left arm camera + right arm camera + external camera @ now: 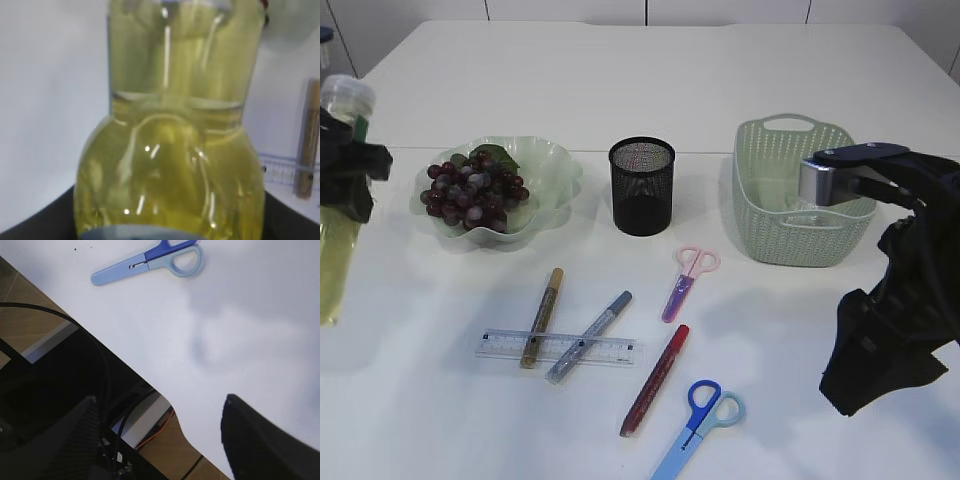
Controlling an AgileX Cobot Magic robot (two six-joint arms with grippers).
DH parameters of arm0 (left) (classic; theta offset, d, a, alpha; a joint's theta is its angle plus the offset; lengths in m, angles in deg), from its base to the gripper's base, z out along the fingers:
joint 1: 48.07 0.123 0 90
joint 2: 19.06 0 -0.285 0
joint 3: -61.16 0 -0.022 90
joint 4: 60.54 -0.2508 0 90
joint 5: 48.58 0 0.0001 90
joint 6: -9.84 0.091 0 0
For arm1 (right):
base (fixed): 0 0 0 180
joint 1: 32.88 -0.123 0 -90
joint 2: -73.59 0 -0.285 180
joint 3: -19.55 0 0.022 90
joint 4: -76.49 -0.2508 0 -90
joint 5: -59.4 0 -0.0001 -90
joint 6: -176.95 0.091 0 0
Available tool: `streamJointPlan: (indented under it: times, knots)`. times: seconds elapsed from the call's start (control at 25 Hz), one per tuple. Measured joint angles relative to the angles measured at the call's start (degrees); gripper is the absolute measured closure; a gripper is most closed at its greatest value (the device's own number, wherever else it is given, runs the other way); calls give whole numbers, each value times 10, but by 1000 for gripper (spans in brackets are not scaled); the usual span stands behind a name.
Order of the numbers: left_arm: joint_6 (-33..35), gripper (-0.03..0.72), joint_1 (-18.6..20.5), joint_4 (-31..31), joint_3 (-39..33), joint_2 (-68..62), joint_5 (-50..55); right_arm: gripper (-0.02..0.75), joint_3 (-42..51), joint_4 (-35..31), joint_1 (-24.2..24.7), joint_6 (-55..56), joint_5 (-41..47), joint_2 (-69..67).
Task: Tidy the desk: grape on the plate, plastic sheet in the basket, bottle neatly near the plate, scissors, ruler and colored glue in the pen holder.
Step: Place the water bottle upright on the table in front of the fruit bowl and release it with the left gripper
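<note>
In the exterior view, the left gripper (345,165) clamps the bottle (338,230) upright, left of the plate (555,180) holding the grape (472,192). The left wrist view fills with that yellow bottle (170,150) between the jaws. In the right wrist view, the right gripper (160,440) hangs with jaws apart, empty, near the blue scissors (150,262).

Your exterior view looks down at a slant across the surface (640,90). Your left wrist view sits close against the bottle (170,150). Your right wrist view faces down, sharing the blue scissors (150,262) with the exterior.
</note>
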Motion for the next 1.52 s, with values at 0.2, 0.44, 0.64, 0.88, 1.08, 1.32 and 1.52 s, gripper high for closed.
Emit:
streamJointPlan:
  times: [0.2,0.44,0.64,0.88,1.08,1.32,1.52]
  knots:
    - [-97,247,0,-92,0,26,-43,153,0,0,0,0,0,1]
    - [-217,247,0,-199,-36,52,-113,153,0,6,0,16,0,1]
    - [-251,247,0,-238,-97,75,-227,153,0,77,0,125,-46,1]
    - [-260,247,0,-279,-135,81,-353,154,0,193,0,238,-85,1]
    - [-262,247,0,-279,-136,81,-380,153,0,200,0,251,-100,1]
    - [-263,247,0,-242,-137,81,-369,154,0,201,0,253,-106,1]
    - [-263,247,0,-214,-137,83,-381,154,0,214,0,255,-108,1]
